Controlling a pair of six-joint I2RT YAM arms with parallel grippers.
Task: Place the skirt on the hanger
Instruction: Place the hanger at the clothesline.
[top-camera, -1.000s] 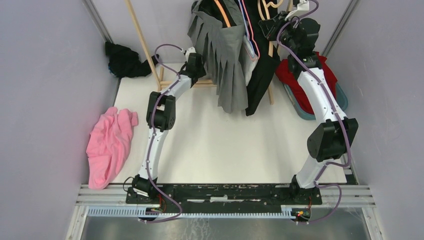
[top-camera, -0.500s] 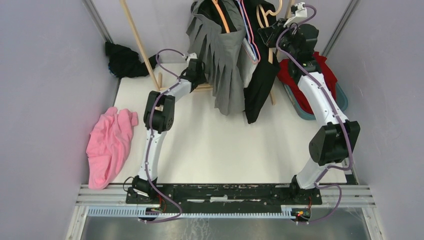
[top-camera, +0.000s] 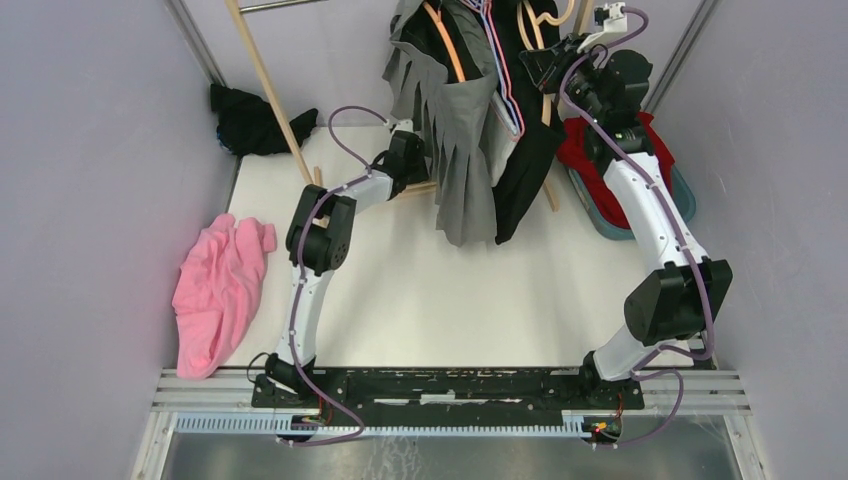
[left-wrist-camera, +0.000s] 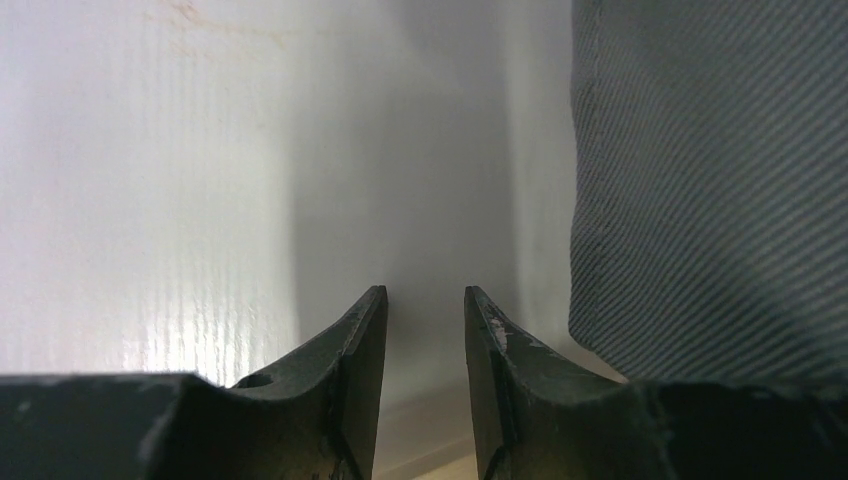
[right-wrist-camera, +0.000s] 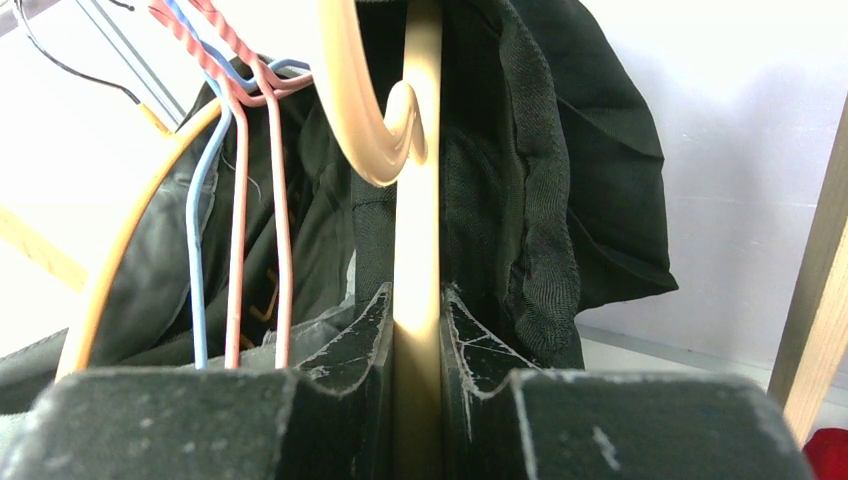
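The grey pleated skirt (top-camera: 465, 130) is hanging at the far side of the table (top-camera: 430, 290), its pleats dropping beside a black garment (top-camera: 525, 165) on its right, with an orange hanger (top-camera: 447, 45) showing at its top. The left gripper (top-camera: 412, 152) is hovering just beside the skirt's left edge. In the left wrist view its fingers are standing apart with a narrow gap and nothing between them, and the grey cloth is filling the right side of that view. The right gripper (right-wrist-camera: 415, 300) is reaching up high at the right side of the black garment and is clamping the straight stem of the cream hanger (right-wrist-camera: 417, 230), whose hook is curling just above the fingers. Pink and blue wire hangers (right-wrist-camera: 238, 230) are hanging to the left of it. A pink cloth (top-camera: 220, 290) is lying at the table's left edge, and a red cloth (top-camera: 580, 150) is sitting in a teal basin (top-camera: 685, 195) at the far right
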